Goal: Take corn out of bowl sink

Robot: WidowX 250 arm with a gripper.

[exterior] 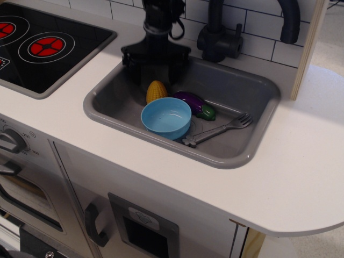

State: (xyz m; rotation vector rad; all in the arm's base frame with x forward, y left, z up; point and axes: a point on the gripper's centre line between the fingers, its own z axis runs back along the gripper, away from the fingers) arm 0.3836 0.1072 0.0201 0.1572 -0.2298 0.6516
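A white counter (301, 161) carries the grey sink (252, 156). Nearest in the basin sits the empty light-blue bowl (166, 117), with a grey fork (217, 129) beside it. Just behind the bowl, the corn (156, 91) lies on the sink floor, the purple eggplant (194, 102) beside it. Above the corn hangs the black gripper (156, 67), fingers spread apart, holding nothing.

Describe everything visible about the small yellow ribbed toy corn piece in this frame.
The small yellow plastic corn piece is egg-shaped with ribbed kernel rows, glossy, and intact. It lies on the floor of the grey plastic sink, outside and just behind the round light-blue plastic bowl, which hides its lower edge. The black gripper hangs above it, not holding it; whether corn and bowl touch cannot be told.
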